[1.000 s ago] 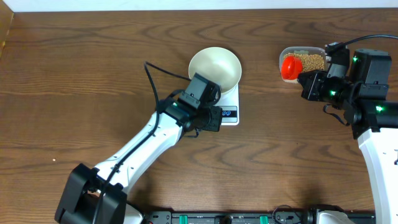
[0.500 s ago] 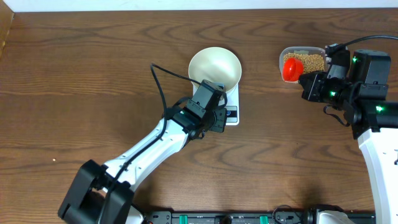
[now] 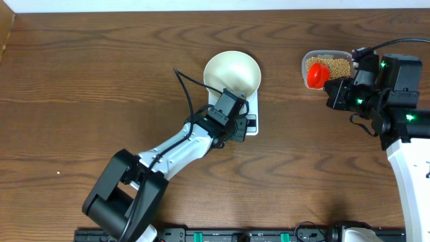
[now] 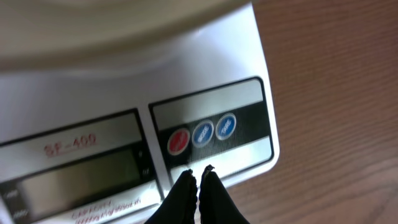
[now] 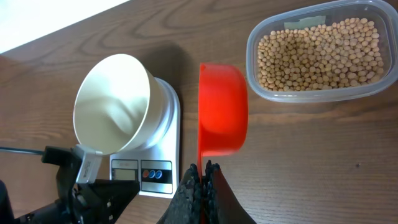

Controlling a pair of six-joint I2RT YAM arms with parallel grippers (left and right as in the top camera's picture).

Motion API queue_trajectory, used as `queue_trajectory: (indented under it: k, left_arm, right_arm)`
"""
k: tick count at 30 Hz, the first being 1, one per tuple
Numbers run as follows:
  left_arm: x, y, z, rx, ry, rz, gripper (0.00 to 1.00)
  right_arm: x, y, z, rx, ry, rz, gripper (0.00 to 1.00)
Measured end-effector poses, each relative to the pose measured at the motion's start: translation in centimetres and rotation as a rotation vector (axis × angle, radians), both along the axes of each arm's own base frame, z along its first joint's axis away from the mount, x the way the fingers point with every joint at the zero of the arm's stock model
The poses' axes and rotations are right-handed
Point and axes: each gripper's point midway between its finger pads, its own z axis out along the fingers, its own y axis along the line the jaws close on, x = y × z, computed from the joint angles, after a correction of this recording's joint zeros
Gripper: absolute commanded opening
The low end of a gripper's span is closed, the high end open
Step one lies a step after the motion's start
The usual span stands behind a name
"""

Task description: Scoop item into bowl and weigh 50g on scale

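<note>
Over at the scale [image 4: 124, 87], the left gripper [image 4: 199, 179] is pinched together, buttons [image 4: 203, 133] just beyond its tips, bowl [image 3: 232, 70] on top. The right gripper [image 5: 202, 171] clamps the red scoop [image 5: 222, 109], with beans [image 5: 317, 53] just right in the tub [image 5: 311, 96].

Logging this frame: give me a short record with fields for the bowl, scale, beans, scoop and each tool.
bowl: white bowl, empty, sitting on the scale
scale: white scale; no digits readable on its display
beans: beans, all in the clear tub
scoop: red scoop, beside the tub's left end
left tool: left tool shut, tips just below the buttons; contact unclear
right tool: right tool shut on the scoop handle
</note>
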Motion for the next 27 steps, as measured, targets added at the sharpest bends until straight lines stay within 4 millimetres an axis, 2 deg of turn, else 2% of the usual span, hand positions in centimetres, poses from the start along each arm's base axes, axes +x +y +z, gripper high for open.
queue_trajectory:
  k: [9, 17, 27]
  left_arm:
    - [0.5, 0.1, -1.4, 0.024, -0.003, 0.013, 0.08]
    - [1.7, 0.3, -1.0, 0.033, -0.059, 0.037, 0.07]
    - [2.2, 0.3, -0.9, 0.036, -0.08, 0.048, 0.08]
  right_arm:
    - [0.0, -0.1, 0.0, -0.005, 0.0, -0.005, 0.01]
    - [0.0, -0.2, -0.1, -0.008, 0.001, -0.007, 0.01]
    - [0.0, -0.2, -0.1, -0.01, 0.001, -0.009, 0.01]
